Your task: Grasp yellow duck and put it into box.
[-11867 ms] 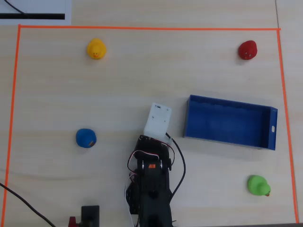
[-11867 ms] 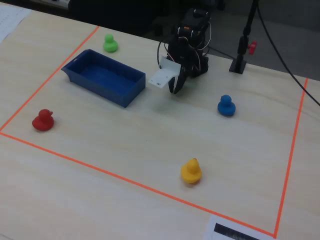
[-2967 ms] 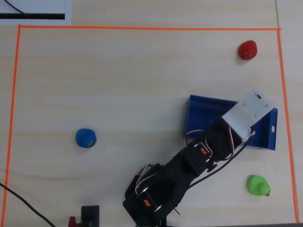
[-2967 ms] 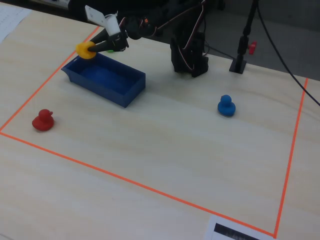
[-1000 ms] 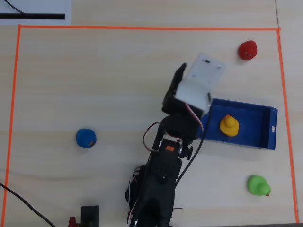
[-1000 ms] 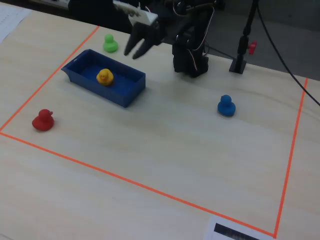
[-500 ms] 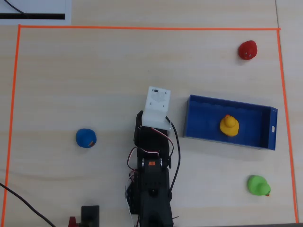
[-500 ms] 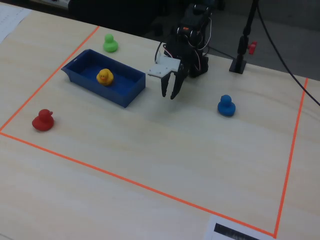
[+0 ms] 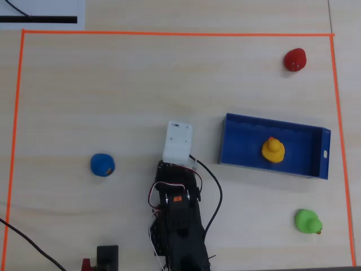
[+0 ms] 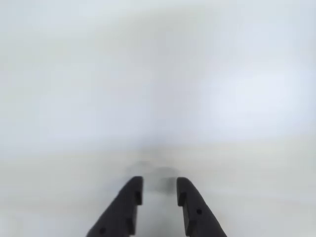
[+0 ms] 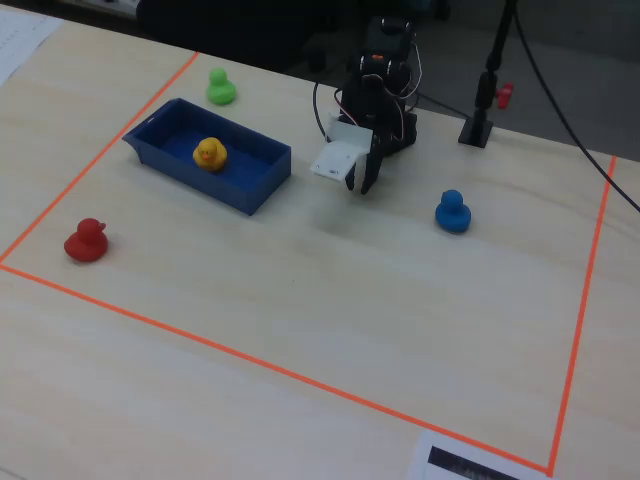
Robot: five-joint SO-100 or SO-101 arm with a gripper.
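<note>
Judging the placing step as done, I am seeing the small yellow rubber duck (image 9: 273,150) sitting inside the shallow blue rectangular box (image 9: 230,141) near the table's right edge in the overhead view. My black two-finger gripper (image 10: 159,191) is hanging released and empty, so I am expecting only a retreat next.

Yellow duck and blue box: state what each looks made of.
The yellow duck looks like soft rubber or vinyl: rounded moulded body, even matte colour, orange beak. The box looks like rigid plastic, possibly printed: thin straight walls, sharp corners, uniform blue. Neither can be confirmed from these views.
</note>
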